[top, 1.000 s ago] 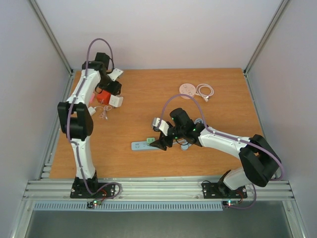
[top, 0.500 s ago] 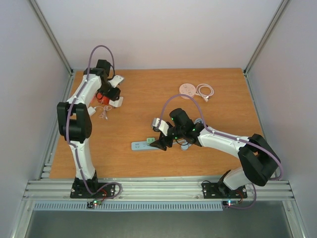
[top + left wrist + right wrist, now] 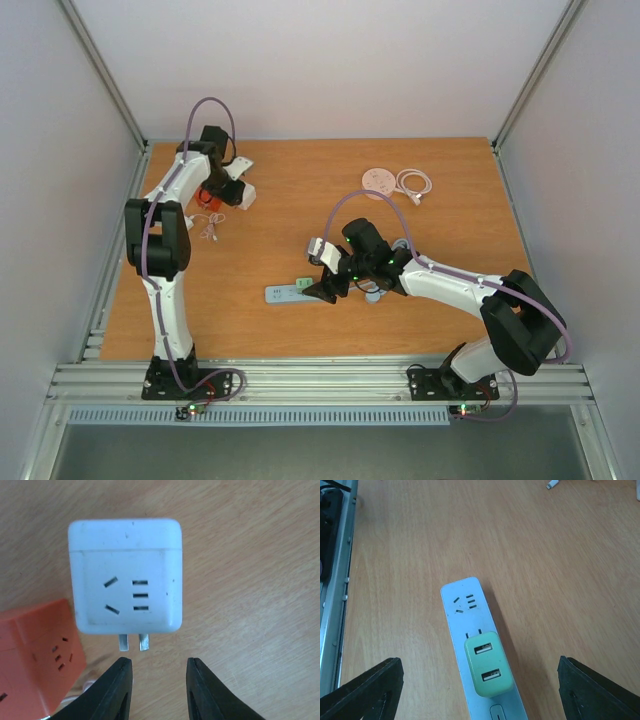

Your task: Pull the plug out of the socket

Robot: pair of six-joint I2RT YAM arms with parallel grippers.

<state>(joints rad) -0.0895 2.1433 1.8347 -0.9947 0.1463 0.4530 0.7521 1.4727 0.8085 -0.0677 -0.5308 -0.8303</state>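
Observation:
A white power strip (image 3: pixel 284 293) lies on the wooden table, and a green two-port USB plug (image 3: pixel 305 283) sits in it. In the right wrist view the plug (image 3: pixel 488 667) is seated on the strip (image 3: pixel 462 605), prongs hidden. My right gripper (image 3: pixel 326 289) is wide open just above them, its fingertips (image 3: pixel 380 677) well clear on both sides. My left gripper (image 3: pixel 157 667) is partly closed and empty at the back left. It faces the prongs of a white cube adapter (image 3: pixel 125 577) lying beside an orange cube adapter (image 3: pixel 37 655).
A round white disc (image 3: pixel 379 180) and a coiled white cable (image 3: pixel 414 183) lie at the back right. A small white cable (image 3: pixel 209 229) lies near the orange cube (image 3: pixel 208 197). A metal rail (image 3: pixel 337 580) runs along the table's left edge.
My left arm has come down. The white cube adapter has shifted slightly back and to the right. My right arm, the strip and the green plug have not moved.

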